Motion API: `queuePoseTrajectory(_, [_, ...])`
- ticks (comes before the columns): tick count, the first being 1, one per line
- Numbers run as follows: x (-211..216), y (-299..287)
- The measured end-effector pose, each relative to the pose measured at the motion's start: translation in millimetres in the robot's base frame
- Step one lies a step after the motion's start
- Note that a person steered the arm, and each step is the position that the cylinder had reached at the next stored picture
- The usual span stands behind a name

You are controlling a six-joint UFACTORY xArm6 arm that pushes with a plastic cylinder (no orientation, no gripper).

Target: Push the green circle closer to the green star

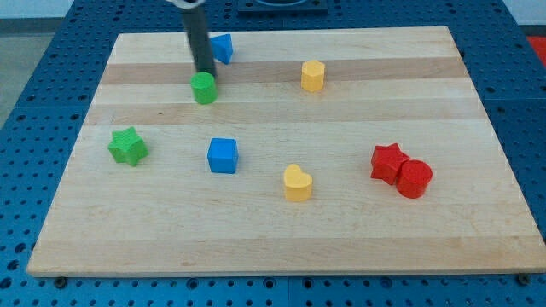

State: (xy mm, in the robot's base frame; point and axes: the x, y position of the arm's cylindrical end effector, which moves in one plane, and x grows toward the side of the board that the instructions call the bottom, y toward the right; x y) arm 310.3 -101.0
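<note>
The green circle (pixel 204 88) is a short round block in the upper left part of the wooden board. The green star (pixel 128 146) lies lower and further to the view's left, well apart from it. My tip (pixel 206 73) stands at the circle's top edge, touching or nearly touching it, on the side away from the star. The dark rod rises from there out of the view's top.
A blue block (pixel 222 48) lies just right of the rod. A blue cube (pixel 223 155), a yellow hexagon (pixel 313 75), a yellow heart (pixel 297 182), a red star (pixel 388 162) and a red circle (pixel 414 178) also lie on the board (pixel 358 239).
</note>
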Motion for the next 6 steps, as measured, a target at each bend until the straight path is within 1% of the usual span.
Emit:
queuePoseTrajectory(1, [13,46])
queuePoseTrajectory(2, [25,63])
queuePoseTrajectory(3, [22,49])
queuePoseTrajectory(5, [7,-25])
queuePoseTrajectory(6, [7,-50])
